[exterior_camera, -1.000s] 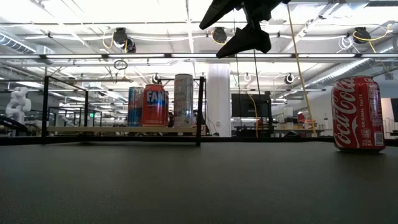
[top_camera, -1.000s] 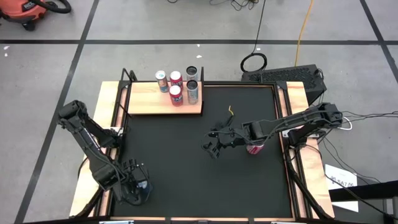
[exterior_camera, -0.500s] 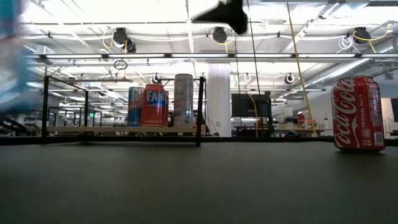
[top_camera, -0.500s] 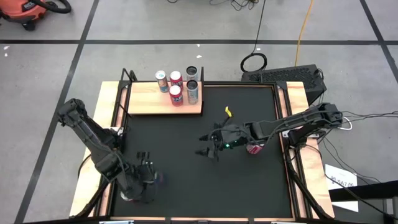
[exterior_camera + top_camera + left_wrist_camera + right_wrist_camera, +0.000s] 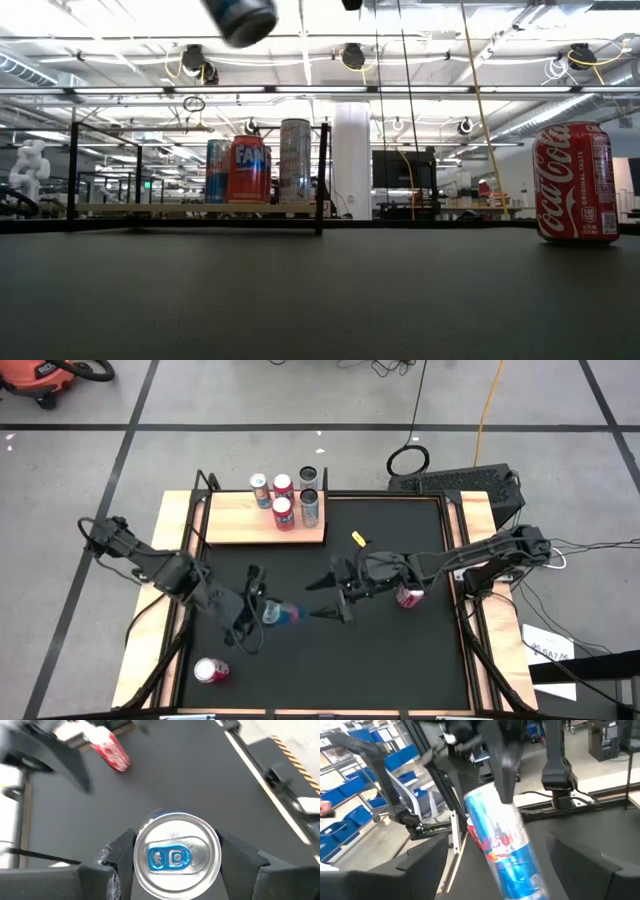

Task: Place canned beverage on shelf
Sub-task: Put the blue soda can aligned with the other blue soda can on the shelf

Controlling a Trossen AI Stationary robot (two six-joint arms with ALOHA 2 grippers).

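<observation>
My left gripper (image 5: 266, 610) is shut on a blue and silver can (image 5: 284, 614), raised high over the middle of the black mat; the low view shows the can (image 5: 240, 18) at the picture's top. My right gripper (image 5: 326, 598) is open, level, just right of the can's free end, fingers (image 5: 422, 862) apart on either side of it without plain contact. The wooden shelf (image 5: 235, 530) lies at the far left with several cans (image 5: 284, 500) upright on it. A red Coca-Cola can (image 5: 408, 598) stands under my right arm. My left gripper pinches the can's wall near its top end (image 5: 136, 851) between its two fingers, one on each side. The fingers come level from the table's left and lie along the can. The can is lifted clear, lying about level, its bottom end (image 5: 517, 875) toward my right gripper.
A red can (image 5: 211, 670) stands upright on the mat near the front left corner. Wooden strips (image 5: 482, 530) border the mat on both sides. The shelf's black rail (image 5: 322, 178) stands at its right end.
My left gripper has swung from the front left corner up and toward the table's middle, carrying the blue can clear of the mat. The red can at the front left has come into sight. My right gripper has gone up and a little toward the left.
</observation>
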